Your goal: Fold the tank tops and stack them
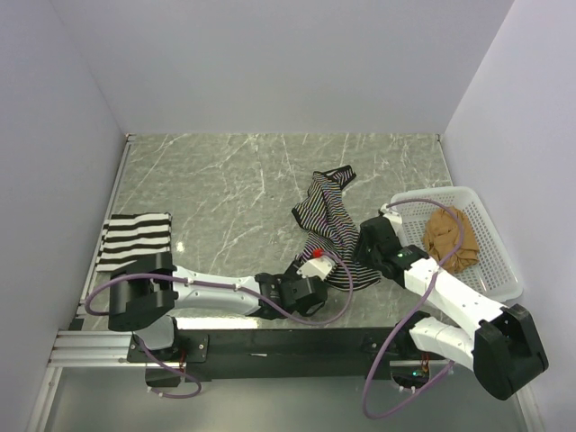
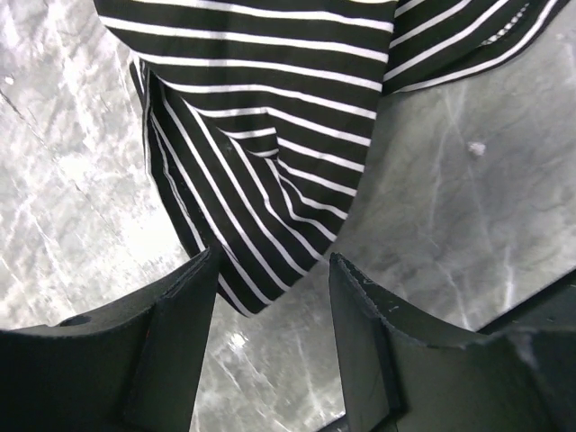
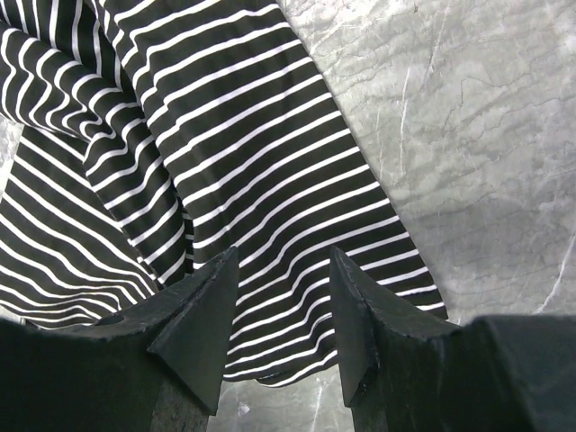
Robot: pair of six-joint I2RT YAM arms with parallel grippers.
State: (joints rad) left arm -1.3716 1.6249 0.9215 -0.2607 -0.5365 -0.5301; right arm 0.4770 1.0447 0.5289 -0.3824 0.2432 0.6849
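Hovering spread apart over the crumpled thin-striped top (image 1: 328,220), left gripper (image 2: 274,263) and right gripper (image 3: 283,256) may pinch doubled folds, bunching it.

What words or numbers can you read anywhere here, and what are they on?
None. No words, numbers or logos can be read on the bold-striped top, thin-striped top, tan top, basket or table.
The red dot on the left arm is too small to tell if it bears a sign.
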